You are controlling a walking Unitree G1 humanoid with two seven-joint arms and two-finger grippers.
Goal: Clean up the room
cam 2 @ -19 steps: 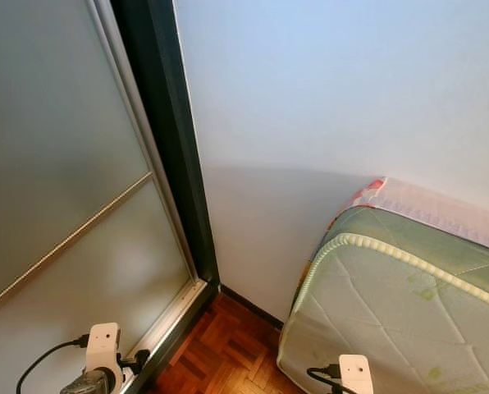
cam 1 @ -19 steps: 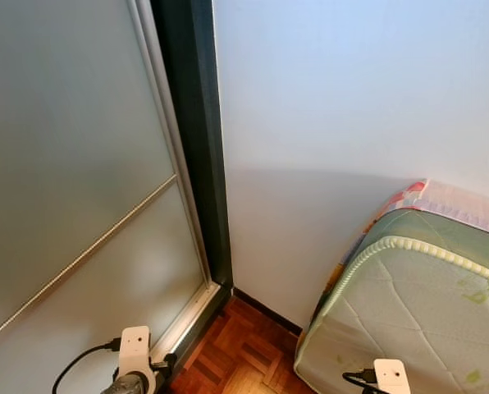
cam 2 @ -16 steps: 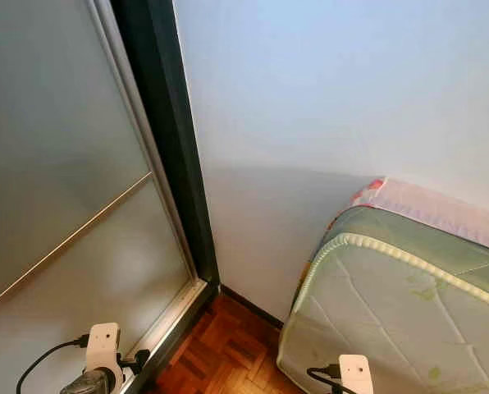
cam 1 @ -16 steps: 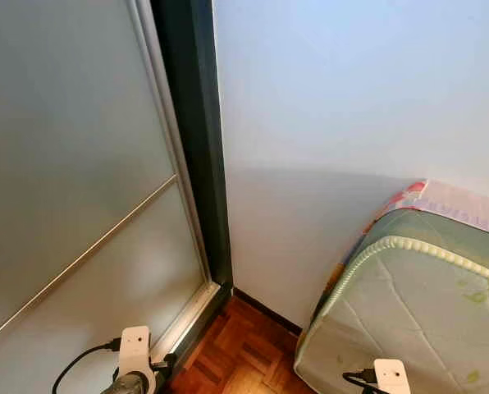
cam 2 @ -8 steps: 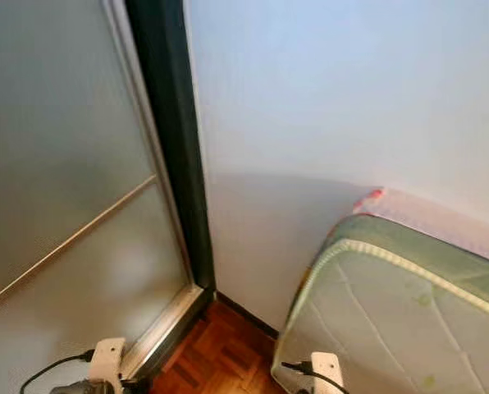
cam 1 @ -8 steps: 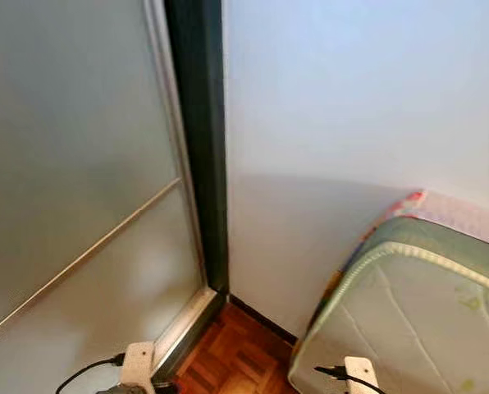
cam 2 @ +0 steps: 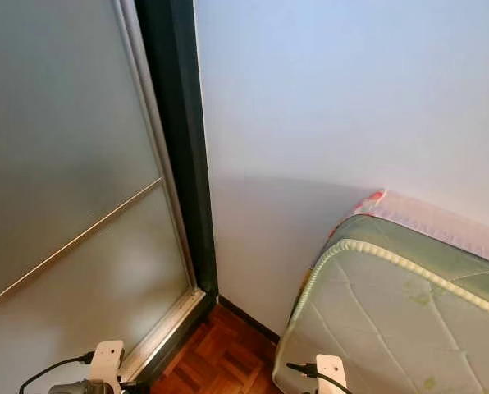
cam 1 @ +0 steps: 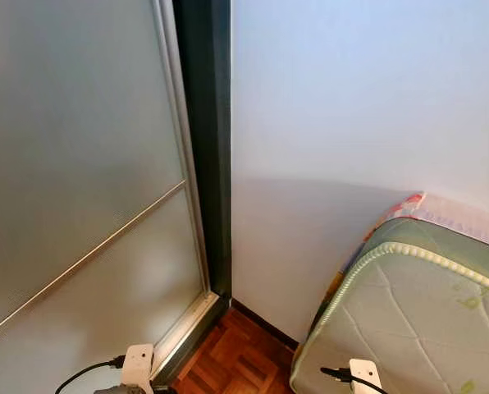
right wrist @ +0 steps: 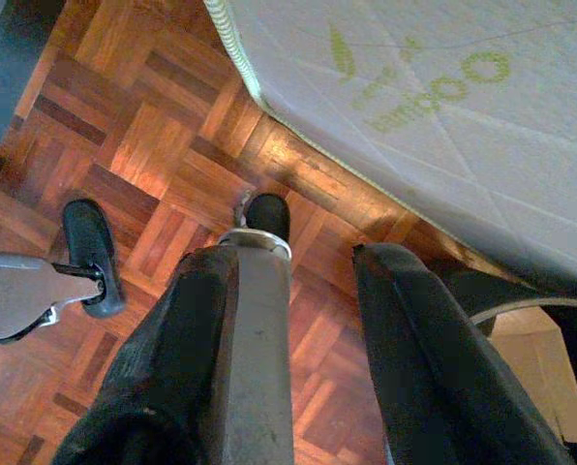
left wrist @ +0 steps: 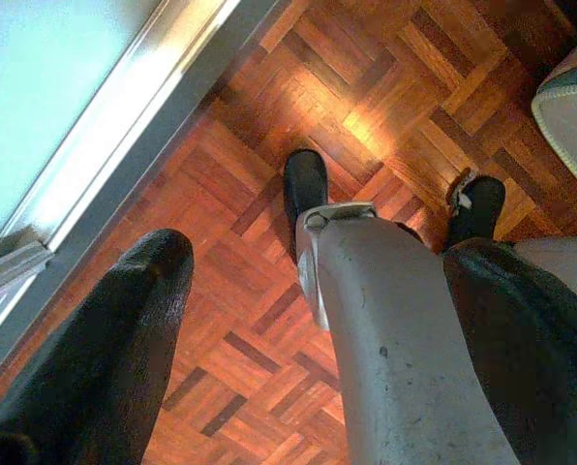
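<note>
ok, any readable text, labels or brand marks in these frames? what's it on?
Nothing reads cleanly.
Mattress, right wrist view: green print with a leaf-like mark beside it, probably a brand, skewed and too blurred to quote.
Same mattress, left eye view: faint green marks, too small to read.
Frosted door, wall, parquet floor: no text.

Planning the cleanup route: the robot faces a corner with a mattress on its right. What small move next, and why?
Probably turn away from the corner: ahead are the bare wall, frosted sliding door and leaning mattress, with nothing loose to pick up. Both grippers hang over parquet floor.
</note>
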